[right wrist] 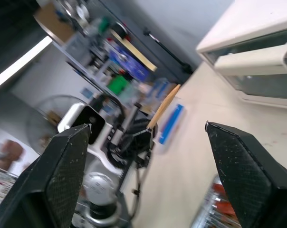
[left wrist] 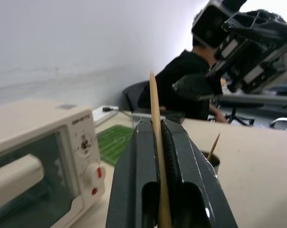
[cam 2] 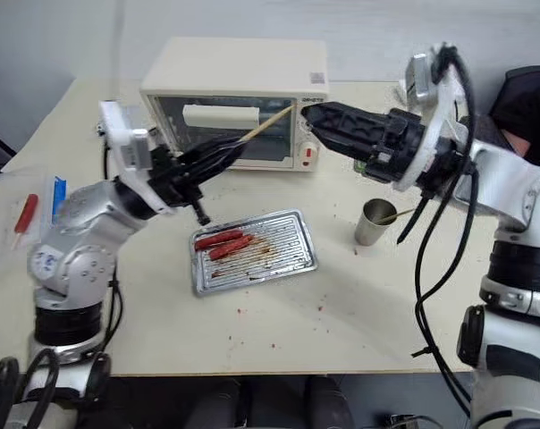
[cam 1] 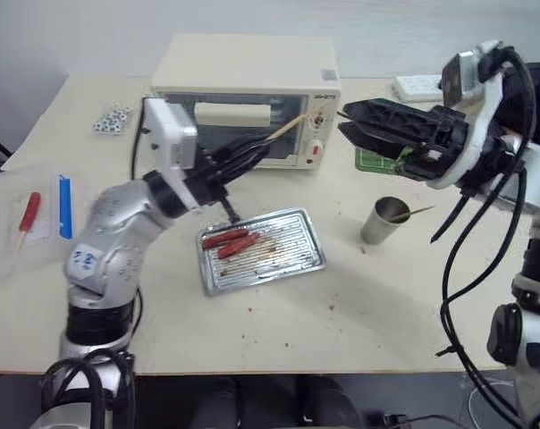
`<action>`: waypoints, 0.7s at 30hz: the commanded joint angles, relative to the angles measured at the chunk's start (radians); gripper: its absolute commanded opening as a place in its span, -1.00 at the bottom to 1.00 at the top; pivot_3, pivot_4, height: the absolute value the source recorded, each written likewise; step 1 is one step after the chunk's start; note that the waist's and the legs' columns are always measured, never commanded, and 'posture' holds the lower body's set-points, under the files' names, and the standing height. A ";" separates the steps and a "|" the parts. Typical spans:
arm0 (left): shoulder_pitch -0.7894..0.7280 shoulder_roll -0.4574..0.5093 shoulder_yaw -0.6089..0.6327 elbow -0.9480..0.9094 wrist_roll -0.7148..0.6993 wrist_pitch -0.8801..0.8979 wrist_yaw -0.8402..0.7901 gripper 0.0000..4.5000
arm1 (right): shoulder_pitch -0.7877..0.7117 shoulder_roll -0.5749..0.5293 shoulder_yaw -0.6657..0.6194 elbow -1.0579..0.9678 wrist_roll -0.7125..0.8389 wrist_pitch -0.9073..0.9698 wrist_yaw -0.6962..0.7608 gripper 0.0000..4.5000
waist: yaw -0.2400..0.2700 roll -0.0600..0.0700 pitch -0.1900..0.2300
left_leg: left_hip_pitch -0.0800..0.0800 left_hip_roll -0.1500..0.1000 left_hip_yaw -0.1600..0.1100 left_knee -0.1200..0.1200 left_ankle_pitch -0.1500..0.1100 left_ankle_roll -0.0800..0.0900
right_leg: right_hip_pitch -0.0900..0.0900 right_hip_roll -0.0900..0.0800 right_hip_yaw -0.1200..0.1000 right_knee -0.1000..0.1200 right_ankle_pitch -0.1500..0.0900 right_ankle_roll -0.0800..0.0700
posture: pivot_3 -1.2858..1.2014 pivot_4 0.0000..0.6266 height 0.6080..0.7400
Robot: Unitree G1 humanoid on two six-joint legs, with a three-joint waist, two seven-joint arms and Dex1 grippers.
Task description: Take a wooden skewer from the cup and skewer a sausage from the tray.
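Left gripper: my left gripper (left wrist: 165,142) sits closest to the lens, its dark fingers pressed together on the thin, pale tan wooden skewer (left wrist: 156,123), which rises point-first from between them.
Toaster oven: the cream box-shaped toaster oven (cam 1: 248,94) stands at the back of the table, behind the raised skewer (cam 1: 292,125).
Right gripper: my right gripper (cam 2: 316,117) hangs just beside the skewer's far end, its black fingers spread wide and pinching nothing.
Tray: the shiny rectangular metal baking tray (cam 1: 292,259) with ribbed, grease-stained floor lies below my left gripper (cam 1: 257,147).
Cup: the small silver-grey metal tumbler (cam 1: 383,221) stands well right of the tray, one more stick leaning out of it.
Sausage: short, slim red-brown sausages (cam 1: 225,238) lie side by side at the tray's left end.
Handling: I judge the stick light, stiff lengthwise but easy to snap sideways, so I grip low and push along its axis. The sausage looks soft, greasy and likely to roll; I would enter at an end.
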 commanded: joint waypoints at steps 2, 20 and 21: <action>0.104 0.139 0.154 -0.127 -0.076 0.086 -0.018 -1.00 | -0.041 -0.082 0.254 -0.144 -0.494 -0.157 0.331 0.70 | -0.010 0.000 0.000 | 0.000 0.001 0.000 -0.001 0.000 0.000 | -0.001 -0.001 0.000 0.000 0.000 -0.001 | 0.03 -0.52 1.00; 0.738 0.338 0.723 -0.270 -0.160 0.206 -0.138 -1.00 | -0.098 0.244 0.741 0.035 -1.372 -0.727 0.901 -0.04 | -0.016 -0.001 0.000 | 0.002 -0.001 -0.001 -0.002 0.001 -0.005 | -0.002 -0.008 -0.001 -0.001 -0.002 -0.005 | 0.03 -0.52 1.00; 0.745 0.336 0.727 -0.269 -0.158 0.200 -0.136 -1.00 | -0.102 0.263 0.743 0.053 -1.381 -0.720 0.920 -0.04 | -0.015 -0.001 0.000 | 0.002 -0.001 -0.002 -0.003 0.001 -0.005 | -0.002 -0.009 -0.002 0.000 -0.002 -0.006 | 0.03 -0.52 1.00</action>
